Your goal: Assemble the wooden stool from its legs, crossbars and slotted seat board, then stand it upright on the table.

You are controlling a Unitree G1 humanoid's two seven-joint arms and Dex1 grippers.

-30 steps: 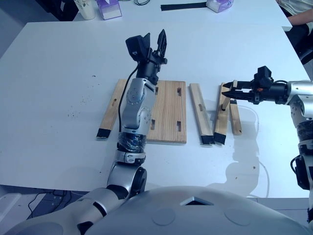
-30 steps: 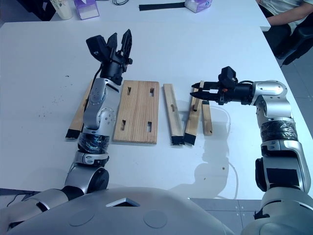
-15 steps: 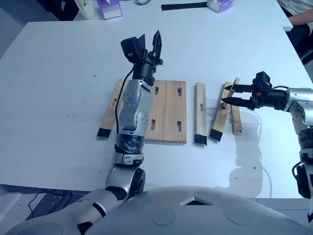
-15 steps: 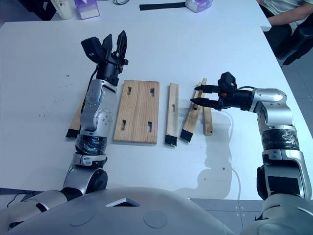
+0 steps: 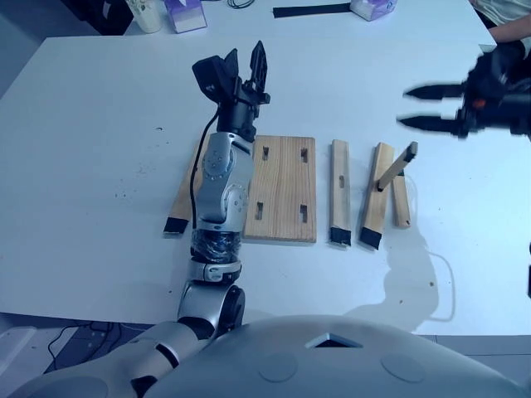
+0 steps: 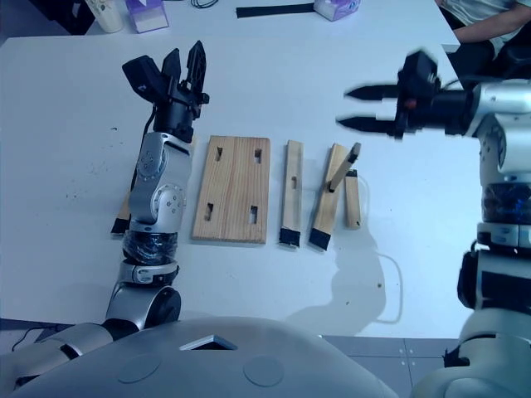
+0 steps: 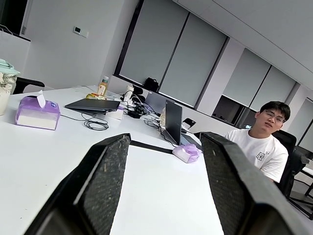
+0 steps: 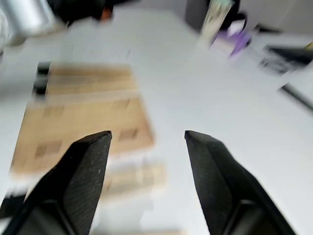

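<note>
**A:** ok, going near to far, what's actually laid out on the white table (image 5: 99, 149)?

**B:** One pale wooden seat board (image 5: 282, 191) with four rectangular slots, lying flat mid-table. Then three flat wooden legs, each with a black foot at the near end. The left leg (image 5: 180, 203) is just beside the board's left edge, partly hidden by the left arm. The middle leg (image 5: 338, 191) is just right of the board, and the right leg (image 5: 375, 199) is next to that.

**A:** crossbars?

**B:** I count two. A thin flat crossbar (image 5: 401, 203) lies just beside the right leg's outer edge. A short tilted crossbar (image 5: 397, 164) has its lower end on the right leg and its upper end up in the air, leaning right. Can't tell if it sits in a slot.

**A:** and the grippers?

**B:** Two black ones, both with nothing in them. The left gripper (image 5: 244, 58) is past the board's far left corner, pointing up and away. Its fingers (image 7: 105, 181) are spread wide in the wrist view. The right gripper (image 5: 404, 108) hangs in the air beyond the right-hand pieces, jaws apart, tips pointing left, well apart from the tilted crossbar.

**A:** far edge?

**B:** Two tissue packs, a purple tissue box (image 5: 184, 12) and a paler tissue pack (image 5: 372, 8). Also one black strip (image 5: 311, 10) and one white container (image 5: 145, 12).
</note>
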